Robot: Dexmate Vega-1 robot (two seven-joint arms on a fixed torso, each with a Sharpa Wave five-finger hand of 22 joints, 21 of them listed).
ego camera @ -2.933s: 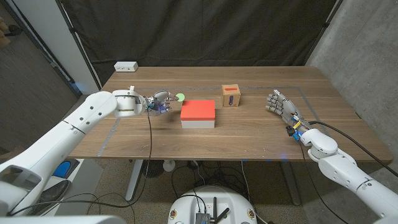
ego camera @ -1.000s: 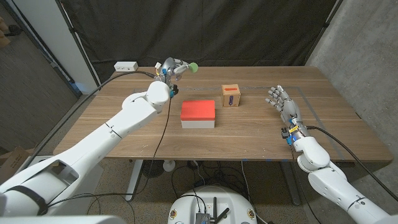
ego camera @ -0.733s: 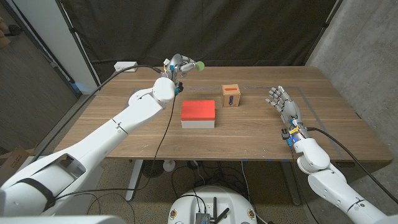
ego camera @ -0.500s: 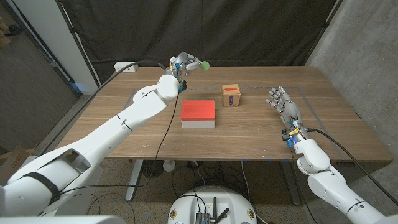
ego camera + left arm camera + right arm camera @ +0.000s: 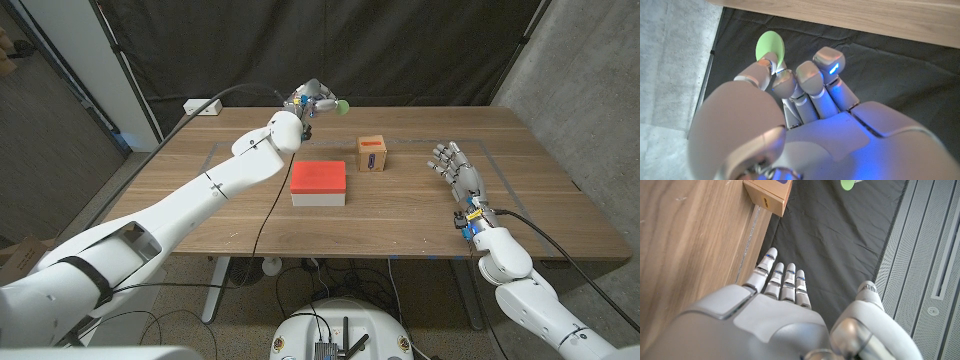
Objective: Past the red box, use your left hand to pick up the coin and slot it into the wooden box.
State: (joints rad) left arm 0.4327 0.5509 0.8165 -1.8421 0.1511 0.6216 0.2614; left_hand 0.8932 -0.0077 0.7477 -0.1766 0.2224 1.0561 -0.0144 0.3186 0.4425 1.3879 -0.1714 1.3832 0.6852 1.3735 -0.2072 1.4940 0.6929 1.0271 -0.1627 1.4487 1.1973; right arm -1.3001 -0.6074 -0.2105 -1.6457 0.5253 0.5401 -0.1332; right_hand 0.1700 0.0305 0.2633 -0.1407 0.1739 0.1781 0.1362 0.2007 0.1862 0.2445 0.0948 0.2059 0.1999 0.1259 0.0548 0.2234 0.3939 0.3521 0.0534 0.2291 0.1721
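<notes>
Dark curtains hang behind a wide wooden surface [image 5: 420, 215], with a grey wall to one side. Two white robot arms reach in from the near corners.

Near the middle sits a red box [image 5: 319, 183] with a white base. Just beyond it and toward the robot's right stands a small wooden box [image 5: 372, 154], only a small gap from the red one, with a dark slot mark on its near face. A small white block [image 5: 201, 106] rests at the far left edge.

The left arm stretches far across, raised above the back of the surface. Its left robot hand [image 5: 312, 100] pinches a pale green coin [image 5: 343, 104] between thumb and fingertip, the other fingers curled close; the wrist view shows the coin [image 5: 770, 47] standing edge-out, likely so it can be lined up with the slot. The coin hangs in the air beyond the red box, to the left of the wooden box.

The right robot hand [image 5: 456, 170] waits near the right side, fingers spread and pointing away, holding nothing; it is raised clear of the surface.

Open space lies between the coin and the wooden box, so the path across looks free. The red box sits nearer the robot, out of the way.
</notes>
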